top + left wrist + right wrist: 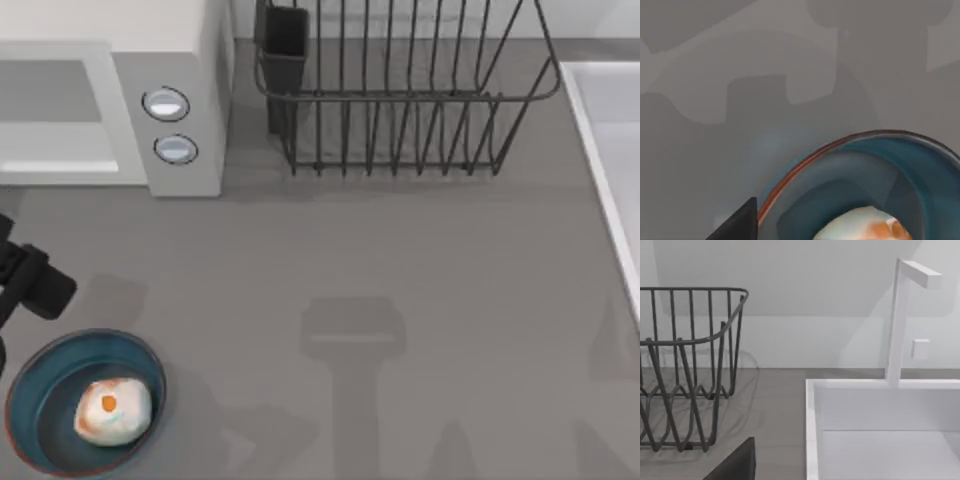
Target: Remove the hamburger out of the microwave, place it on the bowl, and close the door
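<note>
Hamburger [112, 410] seen resting inside bowl [40, 392], at worktop [400, 260] near-left corner. Left gripper [25, 280] placed just beyond bowl, between bowl and microwave [190, 110]; jaws' state cannot be told. Door [55, 165] judged not yet shut, cavity seen open at far left. Left arm nearer door by far. Dish rack [400, 100] stood right of microwave; sink [880, 430] faced by right wrist camera.

The bench [400, 260] is showing a smooth, matt grey surface, and the rack [400, 100] is looking like thin dark metal wire. The bowl [40, 390] is gleaming like glazed ceramic, the burger [112, 410] is looking soft and matt, and the microwave [190, 60] is showing smooth matt casing with shiny dials [166, 104].
</note>
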